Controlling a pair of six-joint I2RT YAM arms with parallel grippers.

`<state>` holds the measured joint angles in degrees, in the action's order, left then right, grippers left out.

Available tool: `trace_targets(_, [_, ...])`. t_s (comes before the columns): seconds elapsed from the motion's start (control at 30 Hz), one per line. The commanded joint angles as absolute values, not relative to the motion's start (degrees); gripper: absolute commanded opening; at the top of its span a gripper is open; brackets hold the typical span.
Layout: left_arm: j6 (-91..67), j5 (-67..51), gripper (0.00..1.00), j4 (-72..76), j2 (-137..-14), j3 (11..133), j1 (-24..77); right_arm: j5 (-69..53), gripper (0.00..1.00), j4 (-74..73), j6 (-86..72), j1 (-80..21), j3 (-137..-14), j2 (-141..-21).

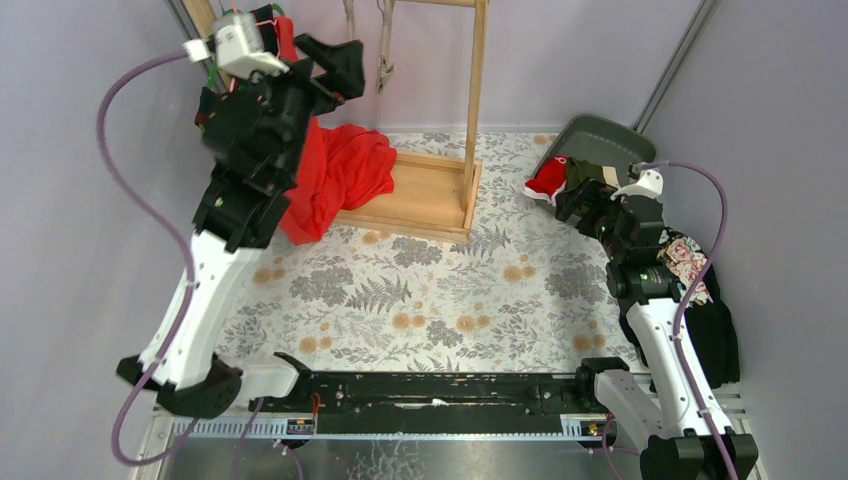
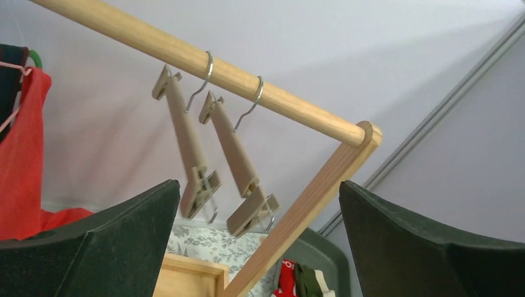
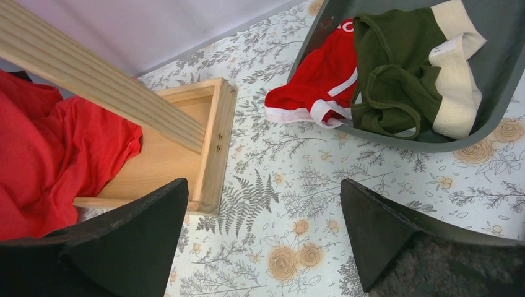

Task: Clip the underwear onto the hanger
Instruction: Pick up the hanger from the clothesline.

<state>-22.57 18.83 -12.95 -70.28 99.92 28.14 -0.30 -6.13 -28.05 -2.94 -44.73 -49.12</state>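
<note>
Your left gripper (image 2: 260,185) is raised high at the far left, pointed up at the wooden rod (image 2: 216,68) of the rack. Its fingers are spread wide and hold nothing. Two wooden clip hangers hang side by side on the rod by their wire hooks, the left hanger (image 2: 189,148) and the right hanger (image 2: 238,161). Both are apart from the fingers. A red tank top (image 1: 340,170) hangs at the left of the rack and pools onto its wooden base (image 3: 179,161).

Your right gripper (image 3: 263,182) hovers over the floral tablecloth (image 1: 420,290) at the far right, just near of the grey bin (image 3: 507,37). Its fingers are also wide apart and empty.

Both pieces of underwear are at that bin. The red briefs (image 3: 316,80) lie draped over the bin's left rim, with one end spilling onto the tablecloth. The green briefs (image 3: 396,80), with their cream waistband, lie inside the bin, touching the red pair on its right side. Neither pair is touched by a finger.

A black floral cloth (image 1: 700,270) lies at the right edge of the table, beside your right arm.
</note>
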Motion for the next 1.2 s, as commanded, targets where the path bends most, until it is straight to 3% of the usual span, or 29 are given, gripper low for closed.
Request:
trace_targets(0.0, [-18.1,23.3,0.99,-20.29,-79.53,107.2,28.56,-2.85,0.99,-4.8,-29.0,-2.72,-45.32,-45.84])
trace_targets(0.13, [-15.66,26.88,0.89,-22.25,-84.83,111.8,28.73,-2.81,0.99,-4.77,-28.68,-2.72,-44.76,-45.53])
trace_targets(0.63, [-13.41,33.77,0.91,-18.54,-81.49,107.94,28.96,-4.87,0.99,-3.41,-28.99,-2.7,-44.39,-48.4])
trace_targets(1.17, [-9.76,34.89,0.93,-25.97,-91.57,121.23,28.94,-4.79,0.99,-3.82,-28.59,-2.72,-44.31,-48.37])
